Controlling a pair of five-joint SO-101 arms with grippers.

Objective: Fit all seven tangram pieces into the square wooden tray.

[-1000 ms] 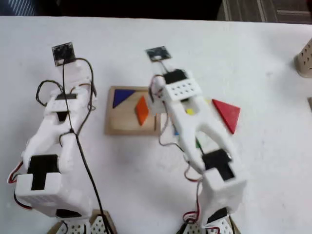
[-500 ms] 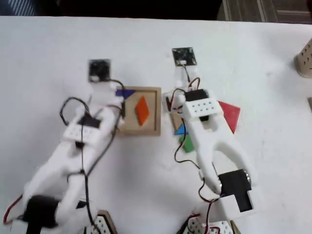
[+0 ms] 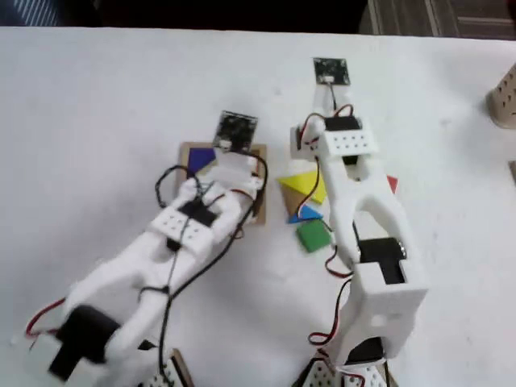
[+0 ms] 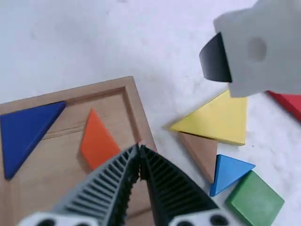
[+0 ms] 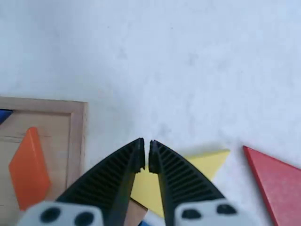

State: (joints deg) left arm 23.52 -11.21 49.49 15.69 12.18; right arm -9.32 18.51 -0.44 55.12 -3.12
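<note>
The square wooden tray [image 4: 135, 107] holds a dark blue triangle [image 4: 24, 130] and an orange parallelogram [image 4: 96, 141]. My left gripper [image 4: 138, 150] is shut and empty, hovering above the tray's rim on the side near the loose pieces. Beside the tray lie a yellow triangle [image 3: 302, 184], a tan triangle [image 4: 202, 150], a light blue triangle [image 3: 306, 214], a green square [image 3: 313, 235] and a red triangle [image 5: 275, 183]. My right gripper [image 5: 146, 151] is shut and empty above the yellow triangle's [image 5: 207, 162] edge. In the high view the left arm [image 3: 193, 218] covers most of the tray [image 3: 185, 151].
The right arm [image 3: 347, 145] hides most of the red triangle [image 3: 392, 184] in the high view. A pale wooden object [image 3: 505, 101] stands at the table's right edge. White tabletop stretches beyond both grippers.
The left arm has swung right, from beside the tray to over it. The right arm has moved farther back and right, uncovering the yellow, light blue and green pieces and covering the red triangle.
</note>
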